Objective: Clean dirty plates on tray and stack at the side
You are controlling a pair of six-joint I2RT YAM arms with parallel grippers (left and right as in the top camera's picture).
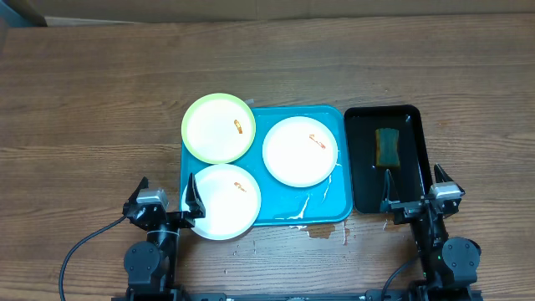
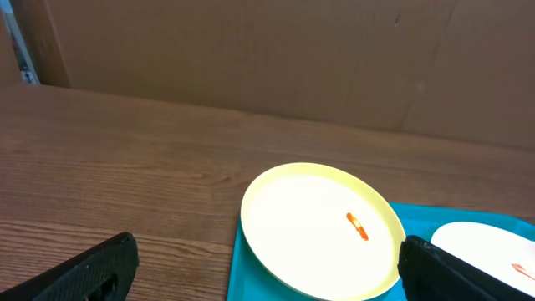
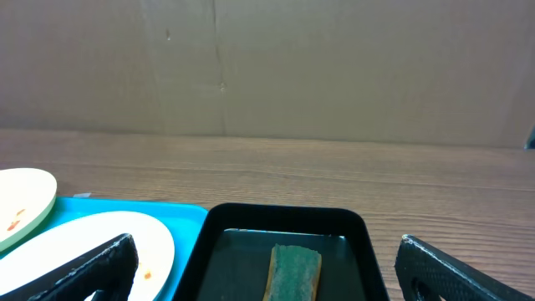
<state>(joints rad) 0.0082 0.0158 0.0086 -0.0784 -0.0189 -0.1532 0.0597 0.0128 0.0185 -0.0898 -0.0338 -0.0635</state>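
Three plates lie on the turquoise tray (image 1: 330, 209). A pale yellow-green plate (image 1: 219, 127) overhangs its far left corner and carries an orange smear. One white plate (image 1: 300, 150) lies at the middle right, and another white plate (image 1: 224, 201) overhangs the front left corner; both have small orange marks. My left gripper (image 1: 167, 184) stands open near the table's front edge, its right finger over the rim of the front white plate. In the left wrist view the left gripper (image 2: 267, 284) frames the yellow-green plate (image 2: 309, 226). My right gripper (image 1: 413, 180) is open and empty at the black tray's front end.
A glossy black tray (image 1: 416, 180) right of the turquoise one holds a green sponge (image 1: 387, 146), also visible beyond my right fingers in the right wrist view. A brown spill (image 1: 320, 232) stains the wood in front of the turquoise tray. A cardboard wall stands behind the table.
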